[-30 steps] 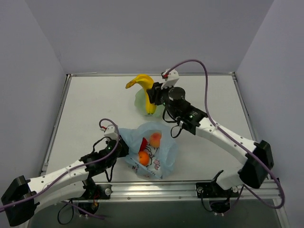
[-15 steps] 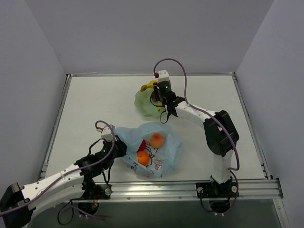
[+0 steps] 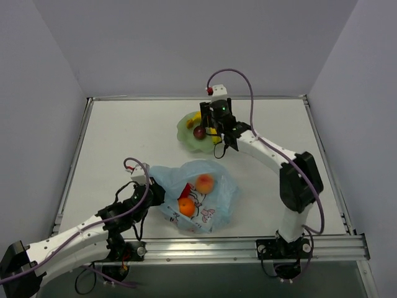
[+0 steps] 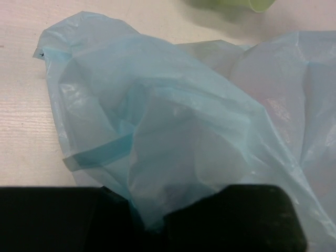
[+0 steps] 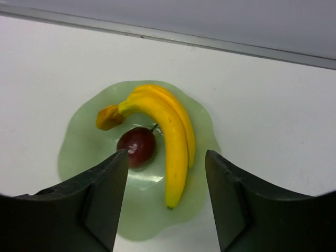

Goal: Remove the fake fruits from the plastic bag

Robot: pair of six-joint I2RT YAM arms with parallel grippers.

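Note:
The light-blue plastic bag (image 3: 197,197) lies at the front middle, holding a peach-coloured fruit (image 3: 204,183), an orange (image 3: 186,207) and a red apple (image 3: 185,188). My left gripper (image 3: 153,194) is shut on the bag's left edge; in the left wrist view the bag (image 4: 173,131) is pinched between the fingers (image 4: 236,220). The yellow banana (image 5: 170,134) and a small dark red-brown fruit (image 5: 136,146) lie in the pale green bowl (image 5: 84,152). My right gripper (image 5: 165,178) is open and empty above the bowl (image 3: 186,129).
A raised metal rim (image 3: 80,149) borders the white table on the left, back and right. Grey walls stand close on three sides. Both arm bases and cables sit at the near edge.
The right gripper lowered the banana into the bowl, let it go and opened, then drew back slightly. The left gripper stayed shut on the bag.

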